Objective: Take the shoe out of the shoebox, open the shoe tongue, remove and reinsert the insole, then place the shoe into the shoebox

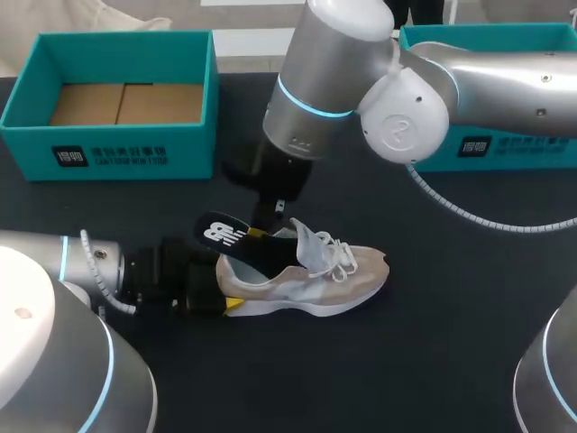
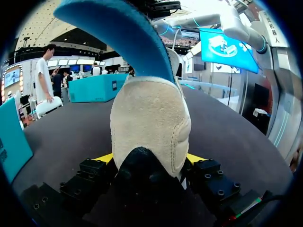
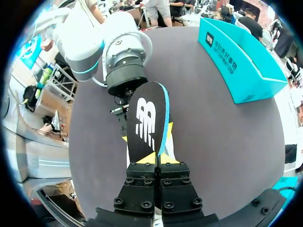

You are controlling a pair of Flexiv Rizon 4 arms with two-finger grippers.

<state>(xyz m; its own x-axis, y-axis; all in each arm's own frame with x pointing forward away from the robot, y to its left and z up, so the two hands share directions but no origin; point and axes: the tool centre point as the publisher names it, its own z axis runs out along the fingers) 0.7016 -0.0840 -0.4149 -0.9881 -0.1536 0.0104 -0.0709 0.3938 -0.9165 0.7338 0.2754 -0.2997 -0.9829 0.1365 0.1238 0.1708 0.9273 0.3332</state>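
Both arms are thick, rounded tubes of silver-grey metal. The left arm point(image 1: 54, 307) and the right arm point(image 1: 487, 68) each carry a thin glowing light-blue ring at a joint. The right arm's elbow has a pale round cap point(image 1: 403, 122) with a faint embossed mark, and a white ribbed cable point(image 1: 460, 212) loops beneath it. The left pincer point(image 2: 149, 158) and right pincer point(image 3: 156, 157) are blocky matte black, studded with round screw heads, with bright yellow tips.
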